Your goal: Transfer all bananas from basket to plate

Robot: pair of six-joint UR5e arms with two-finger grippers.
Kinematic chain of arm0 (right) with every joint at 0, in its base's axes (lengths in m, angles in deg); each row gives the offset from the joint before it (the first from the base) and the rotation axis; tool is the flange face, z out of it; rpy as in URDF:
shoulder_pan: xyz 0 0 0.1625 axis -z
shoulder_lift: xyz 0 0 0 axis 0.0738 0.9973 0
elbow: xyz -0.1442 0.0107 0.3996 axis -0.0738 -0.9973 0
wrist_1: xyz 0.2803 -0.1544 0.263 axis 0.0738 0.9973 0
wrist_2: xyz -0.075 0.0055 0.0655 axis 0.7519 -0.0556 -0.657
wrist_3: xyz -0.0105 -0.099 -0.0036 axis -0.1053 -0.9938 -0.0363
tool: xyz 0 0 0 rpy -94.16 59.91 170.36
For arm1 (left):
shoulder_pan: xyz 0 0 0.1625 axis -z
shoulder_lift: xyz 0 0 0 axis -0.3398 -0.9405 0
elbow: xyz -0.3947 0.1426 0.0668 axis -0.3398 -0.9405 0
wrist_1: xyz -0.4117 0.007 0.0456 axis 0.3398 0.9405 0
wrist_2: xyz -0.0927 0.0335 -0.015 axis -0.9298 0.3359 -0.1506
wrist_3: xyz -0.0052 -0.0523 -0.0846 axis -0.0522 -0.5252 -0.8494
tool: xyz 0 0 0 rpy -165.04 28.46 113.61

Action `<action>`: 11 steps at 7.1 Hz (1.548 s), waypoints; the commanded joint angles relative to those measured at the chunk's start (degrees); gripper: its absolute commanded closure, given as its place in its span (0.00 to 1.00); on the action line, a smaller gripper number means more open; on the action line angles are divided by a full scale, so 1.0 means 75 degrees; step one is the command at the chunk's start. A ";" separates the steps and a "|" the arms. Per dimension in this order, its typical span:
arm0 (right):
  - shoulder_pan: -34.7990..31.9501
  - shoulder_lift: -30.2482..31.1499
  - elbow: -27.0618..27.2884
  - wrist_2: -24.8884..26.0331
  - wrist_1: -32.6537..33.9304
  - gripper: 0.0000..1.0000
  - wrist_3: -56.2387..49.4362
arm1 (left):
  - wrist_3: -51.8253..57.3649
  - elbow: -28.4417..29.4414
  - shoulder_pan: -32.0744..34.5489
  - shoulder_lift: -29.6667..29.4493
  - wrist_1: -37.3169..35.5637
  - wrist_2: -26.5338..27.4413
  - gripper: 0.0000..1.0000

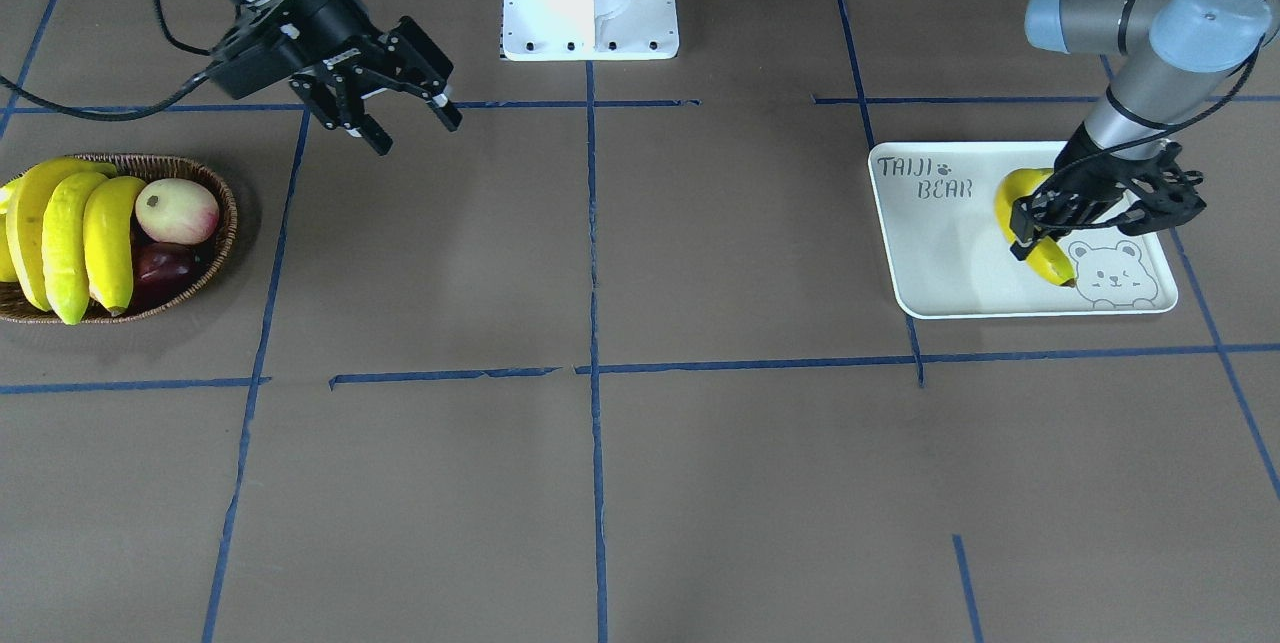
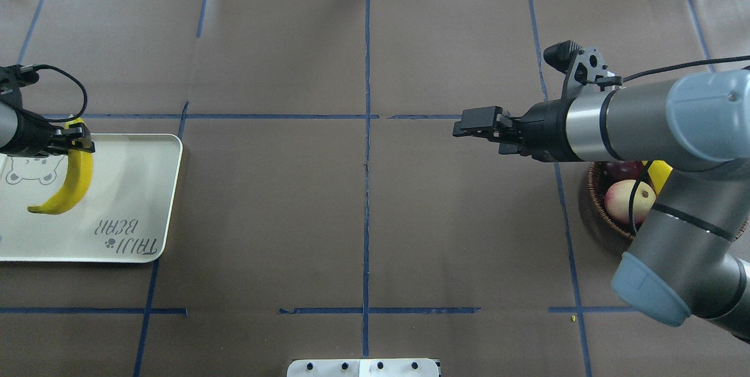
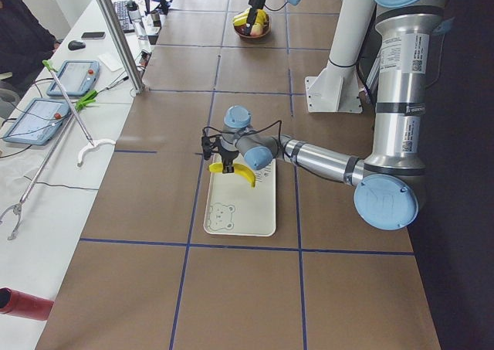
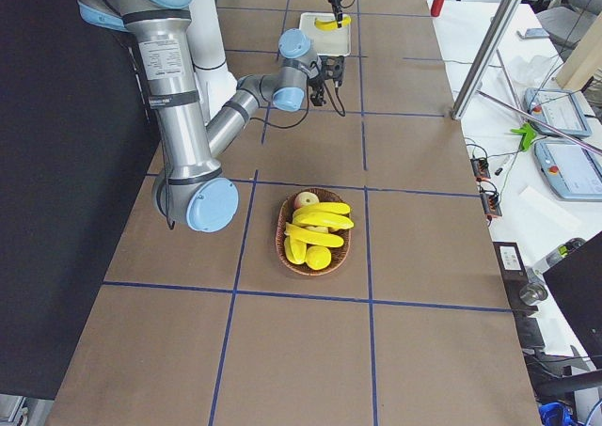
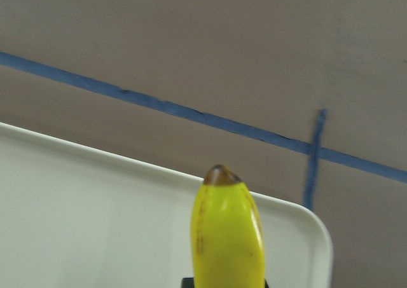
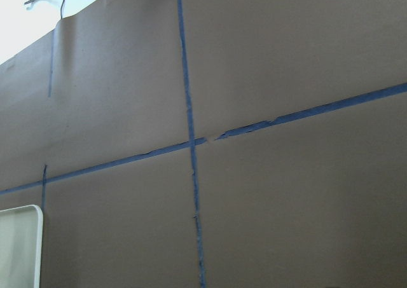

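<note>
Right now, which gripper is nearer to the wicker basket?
The right. The right gripper hangs open a short way from the basket; the left gripper is far across, holding a banana over the plate.

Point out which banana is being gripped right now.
The lone banana over the plate, clamped by the left gripper. The other bananas lie loose in the basket.

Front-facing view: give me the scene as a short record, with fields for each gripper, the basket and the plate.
left gripper: shut on one banana, over the plate
right gripper: open, empty, in the air near the basket
basket: several bananas, an apple, a dark fruit
plate: no other fruit on it
</note>
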 commanded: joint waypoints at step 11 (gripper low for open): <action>-0.1598 0.1276 -0.0013 -0.1208 -0.0019 0.00 -0.1252 | 0.0033 0.0630 0.0216 0.0409 0.1577 -0.0629 0.00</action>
